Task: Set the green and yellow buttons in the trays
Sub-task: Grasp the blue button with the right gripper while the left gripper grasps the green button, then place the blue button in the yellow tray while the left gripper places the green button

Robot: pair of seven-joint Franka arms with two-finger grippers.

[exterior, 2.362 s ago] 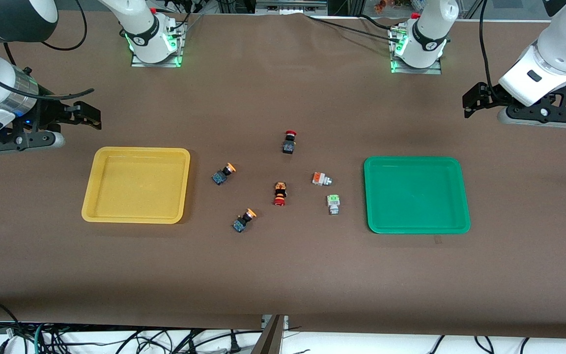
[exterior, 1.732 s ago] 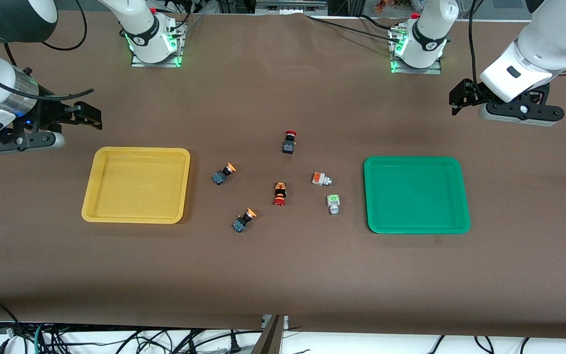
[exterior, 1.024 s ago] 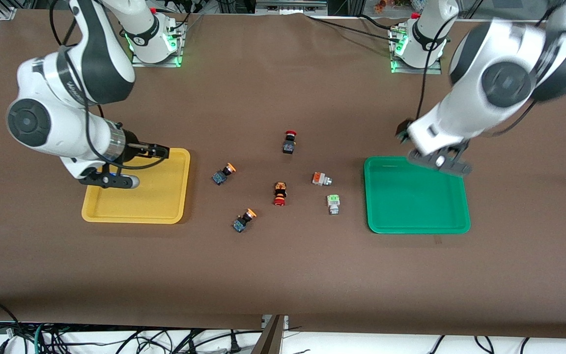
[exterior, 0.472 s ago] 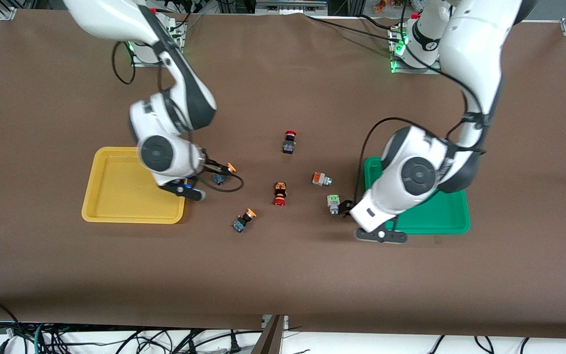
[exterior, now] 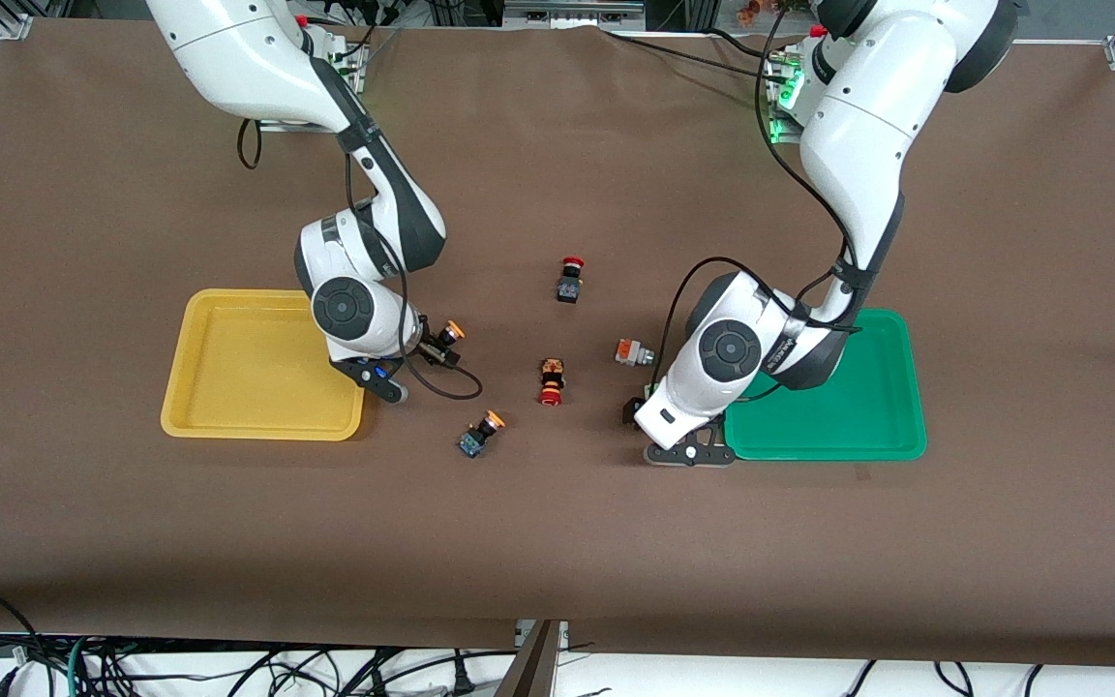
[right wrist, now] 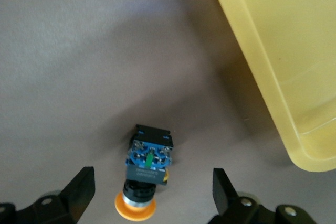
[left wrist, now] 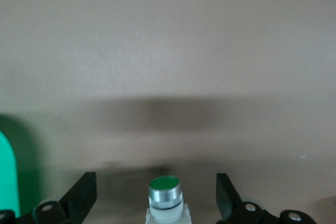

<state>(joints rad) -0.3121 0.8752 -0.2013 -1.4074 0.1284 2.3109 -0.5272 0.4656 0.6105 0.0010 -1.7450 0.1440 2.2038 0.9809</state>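
Left end effector (left wrist: 156,190) is low over the tabletop (exterior: 557,542), fingers spread wide on either side of a green button (left wrist: 164,195), gripping nothing. That button lies just off the green tray (exterior: 858,421), on the side toward the right arm. In the front view the left wrist covers the button and part of the tray's rim.

Right end effector (right wrist: 152,184) is also low and wide open, straddling a yellow button (right wrist: 148,169) without closing on it. This button lies near the yellow tray (exterior: 228,387), on the side toward the left arm, and the right wrist overlaps that tray's corner.

Both trays hold nothing. Second green button (exterior: 633,352) lies on the tabletop just beside the left wrist. Second yellow button (exterior: 480,434) lies nearer the camera than the first. Two red buttons (exterior: 569,279) (exterior: 551,380) sit mid-table between the arms, clear of both.

Versus 0.5 s ago, the left wrist has shifted off the green tray toward the centre and now hides the green button it left visible. The right arm has settled closer over its button. No button has moved. 2.4 s ago both arms were parked at the table's ends.
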